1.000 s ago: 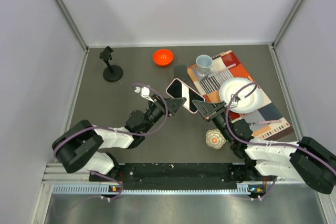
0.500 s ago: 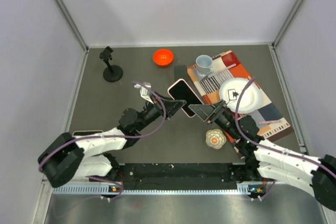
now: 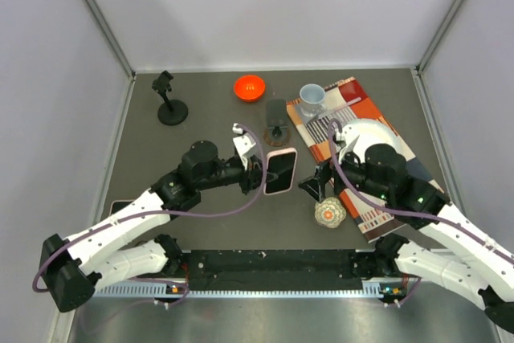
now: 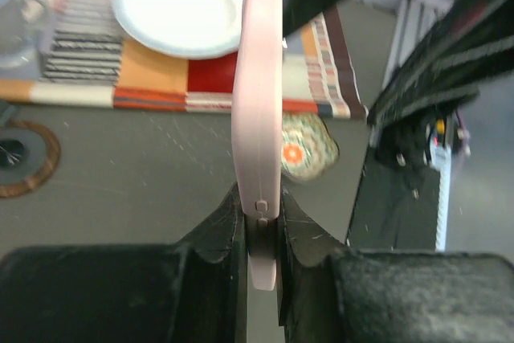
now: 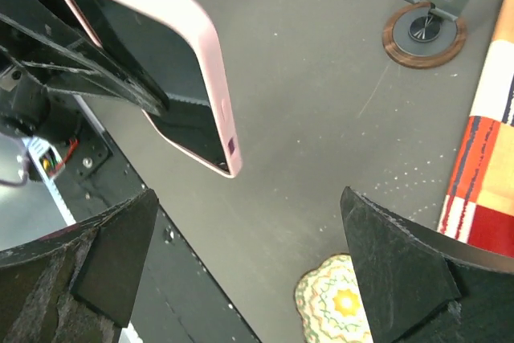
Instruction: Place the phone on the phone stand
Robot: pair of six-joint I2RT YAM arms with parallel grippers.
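Observation:
A pink-cased phone (image 3: 280, 171) hangs above the table's middle, and my left gripper (image 3: 259, 174) is shut on it. In the left wrist view the phone (image 4: 257, 118) stands edge-on, its lower end pinched in my left gripper (image 4: 261, 222). My right gripper (image 3: 317, 186) is just right of it, open and empty. Its wrist view shows the phone (image 5: 144, 78) at upper left, clear of my right gripper (image 5: 249, 192). A black stand with a clamp head (image 3: 169, 102) is at the far left. A grey stand on a round wooden base (image 3: 277, 122) is at centre back. I cannot tell which is the phone stand.
A patterned cloth (image 3: 353, 110) on the right carries a mug (image 3: 312, 96) and a white plate (image 3: 365, 142). A red bowl (image 3: 249, 87) sits at the back. A small patterned round object (image 3: 329, 212) lies below my right gripper. Side walls enclose the table.
The left gripper closed on the phone while the right gripper opened and let go. The phone swung from a tilted pose to hang nearer the left arm, and both arms rose.

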